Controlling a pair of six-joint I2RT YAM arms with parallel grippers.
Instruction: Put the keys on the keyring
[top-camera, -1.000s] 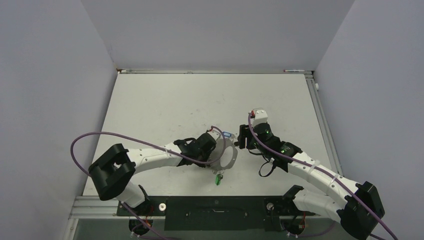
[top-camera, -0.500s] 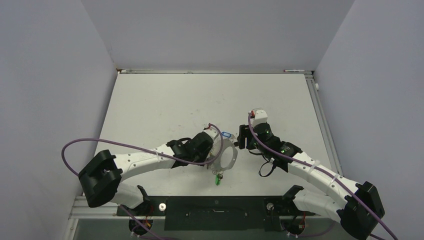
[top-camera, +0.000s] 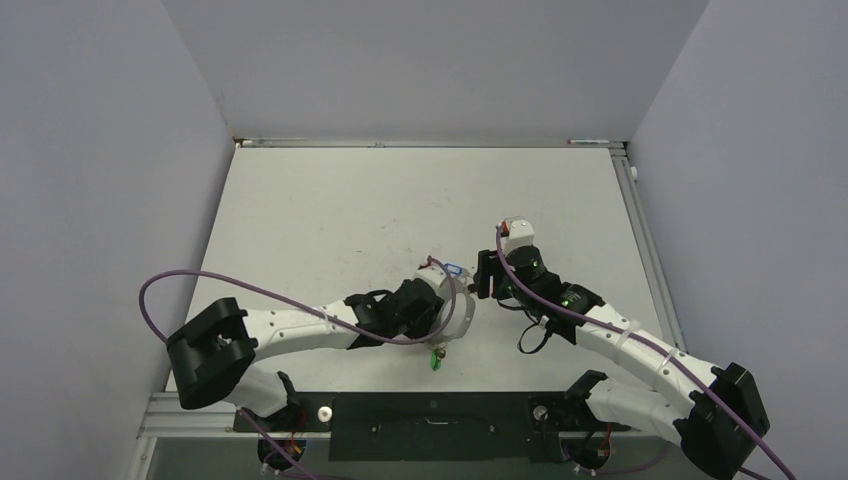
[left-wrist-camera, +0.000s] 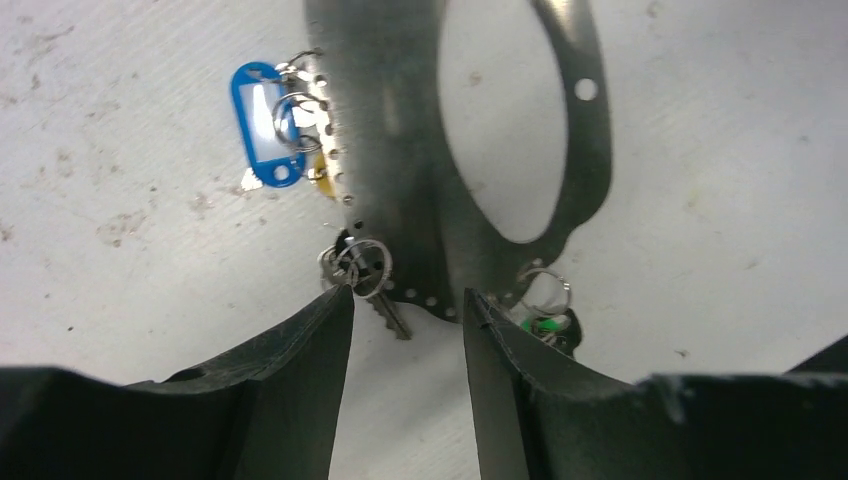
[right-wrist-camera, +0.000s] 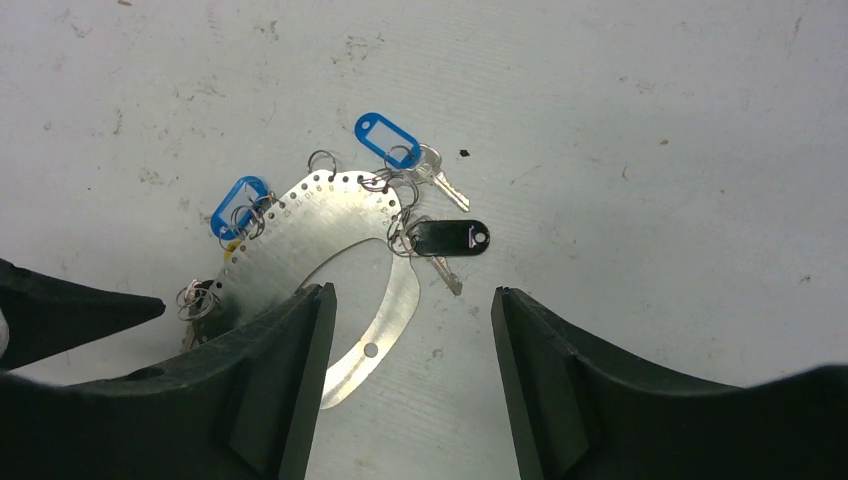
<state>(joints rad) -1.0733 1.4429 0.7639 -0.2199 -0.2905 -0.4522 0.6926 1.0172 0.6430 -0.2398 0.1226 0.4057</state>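
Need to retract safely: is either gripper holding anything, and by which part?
Nothing is held: left gripper and right gripper both stand open by the keyring.

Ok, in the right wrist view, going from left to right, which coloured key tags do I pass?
lower blue tag → upper blue tag → black tag

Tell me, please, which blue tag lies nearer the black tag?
The blue tag farther right in the right wrist view, just above the black tag; the other blue tag hangs at the keyring's left edge.
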